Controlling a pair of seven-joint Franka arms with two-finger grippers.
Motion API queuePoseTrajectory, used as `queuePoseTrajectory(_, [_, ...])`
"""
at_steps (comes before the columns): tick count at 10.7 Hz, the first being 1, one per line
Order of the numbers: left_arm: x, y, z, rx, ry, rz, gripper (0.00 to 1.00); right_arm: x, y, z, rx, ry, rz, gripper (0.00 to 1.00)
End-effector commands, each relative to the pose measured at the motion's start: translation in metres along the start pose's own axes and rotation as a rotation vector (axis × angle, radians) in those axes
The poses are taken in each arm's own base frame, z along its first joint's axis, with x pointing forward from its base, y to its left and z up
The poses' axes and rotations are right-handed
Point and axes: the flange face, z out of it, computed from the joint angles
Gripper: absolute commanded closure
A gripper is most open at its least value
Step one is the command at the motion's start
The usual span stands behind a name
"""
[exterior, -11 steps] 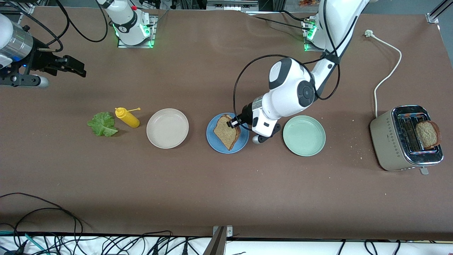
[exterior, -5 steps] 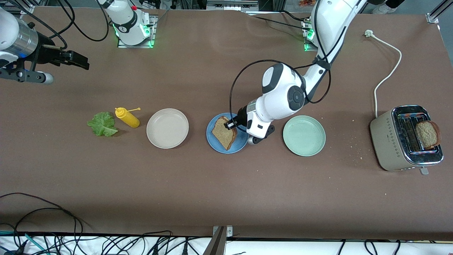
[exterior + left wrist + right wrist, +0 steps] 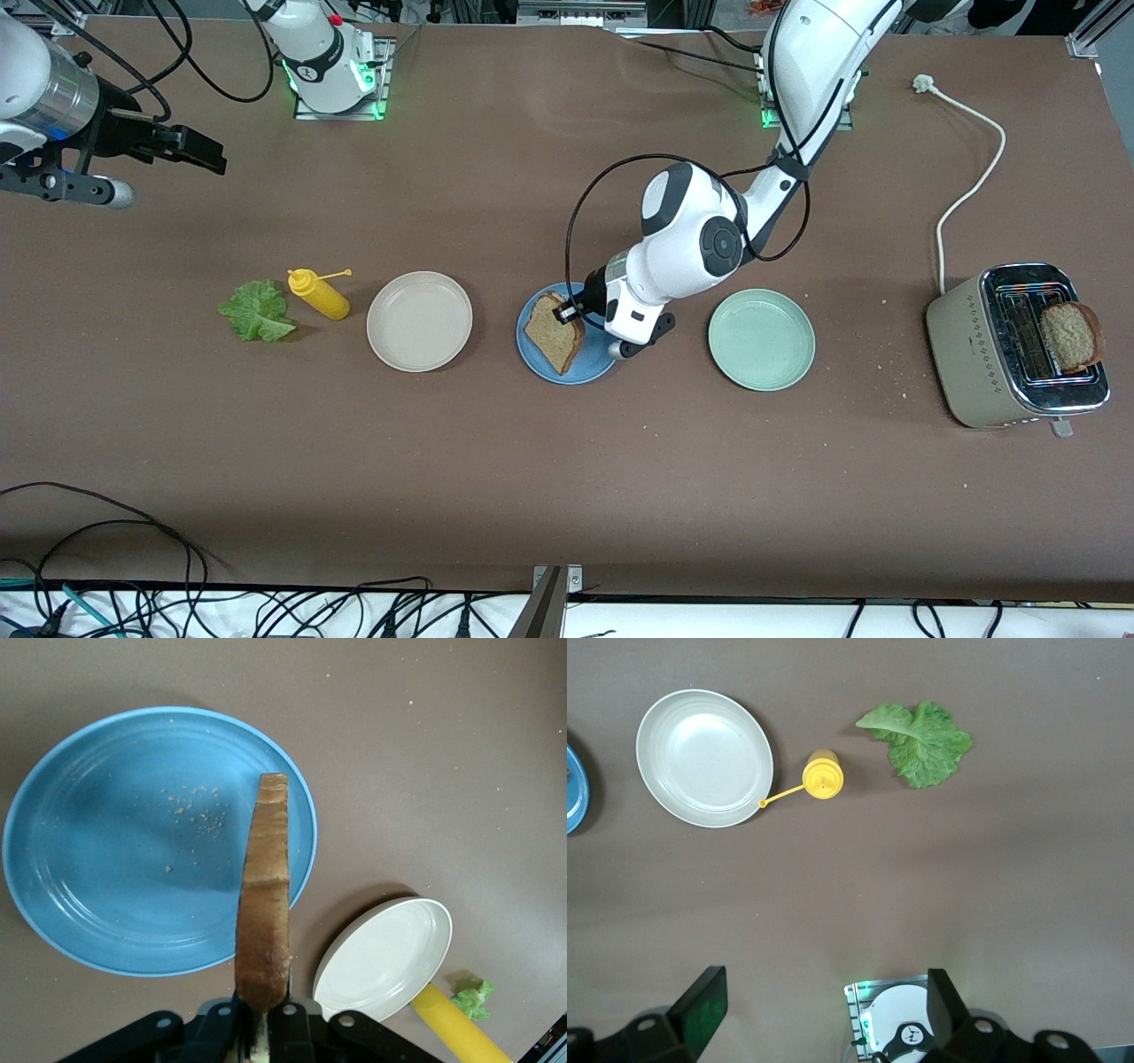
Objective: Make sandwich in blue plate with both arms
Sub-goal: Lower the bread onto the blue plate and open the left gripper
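Brown tabletop (image 3: 567,478) runs the width of the room, with three plates in a row across its middle and a toaster (image 3: 1019,350) at the left arm's end, a second slice (image 3: 1070,335) standing up out of its slot. Over the blue plate (image 3: 595,365) the left gripper (image 3: 567,312) has its fingers clenched on a slice of bread (image 3: 553,333), pinching it by one edge so it hangs above the dish; from the left wrist view the slice is seen edge-on, crust toward the camera, with crumbs scattered on the blue glaze below. I judge it is held that way to be laid flat as the bottom of the sandwich. The bread is brown and speckled, with a darker crust. Beside the beige plate (image 3: 419,321) stand a yellow squeeze bottle (image 3: 319,296) and the ruffled lettuce leaf (image 3: 257,311), toward the right arm's end, untouched. The mint-green plate (image 3: 761,339) sits between the blue plate and the toaster. The right gripper (image 3: 205,157) waits with fingers released, up over bare table at its own end
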Motion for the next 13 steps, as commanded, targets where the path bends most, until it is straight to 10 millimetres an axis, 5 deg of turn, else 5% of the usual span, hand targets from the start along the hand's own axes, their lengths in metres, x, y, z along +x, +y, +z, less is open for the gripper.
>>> queuePoseTrajectory(1, [0.002, 0.002, 0.005, -0.011, 0.004, 0.006, 1.00, -0.009, -0.020, -0.006, 0.006, 0.014, 0.007, 0.00])
queuePoseTrajectory(7, [0.009, -0.003, 0.012, -0.001, 0.003, 0.051, 0.98, -0.009, -0.021, -0.006, 0.008, 0.015, 0.005, 0.00])
queuePoseTrajectory(10, [0.014, -0.010, 0.018, 0.046, 0.022, 0.090, 0.54, -0.008, -0.021, -0.005, 0.007, 0.012, 0.006, 0.00])
queuePoseTrajectory(13, [0.025, -0.014, 0.011, 0.084, 0.044, 0.117, 0.26, -0.002, -0.020, -0.003, 0.015, 0.036, 0.011, 0.00])
